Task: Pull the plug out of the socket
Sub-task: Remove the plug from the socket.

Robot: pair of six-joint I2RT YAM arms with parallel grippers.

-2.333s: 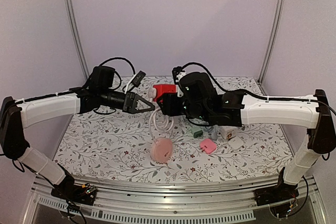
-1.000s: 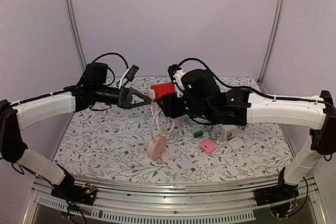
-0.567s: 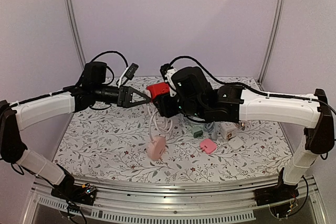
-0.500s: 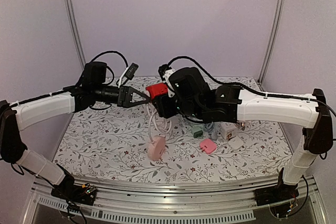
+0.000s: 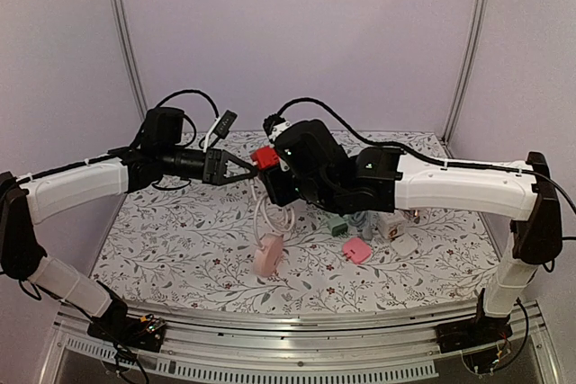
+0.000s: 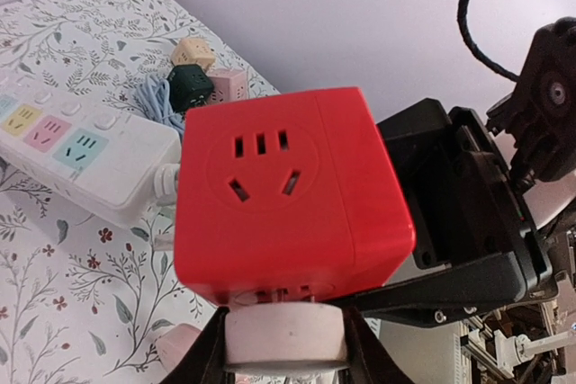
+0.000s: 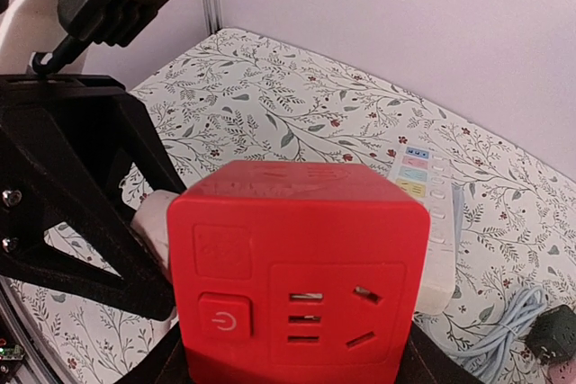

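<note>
The socket (image 7: 301, 276) is a red cube held in the air, and my right gripper (image 7: 301, 370) is shut on its lower sides. From above, the socket (image 5: 264, 158) sits between both arms. A round white plug (image 6: 284, 339) is pressed into the cube's underside, with a thin line of prongs showing at the join. My left gripper (image 6: 284, 352) has a dark finger (image 6: 205, 361) against each side of the plug. The plug (image 7: 151, 222) peeks out left of the cube. Its white cable (image 5: 263, 213) hangs down to a pink adapter (image 5: 267, 254) on the table.
A white power strip (image 6: 81, 155) with coloured outlets lies on the floral table (image 5: 180, 240). Small cubes sit right of centre: green (image 5: 337, 224), pink (image 5: 357, 250), white (image 5: 405, 245). A blue cable (image 6: 157, 96) lies coiled by more cubes (image 6: 191, 85).
My left gripper's jaws have opened from nearly shut and are now around the white plug. The right arm has carried the red socket a little to the left, toward the left gripper.
</note>
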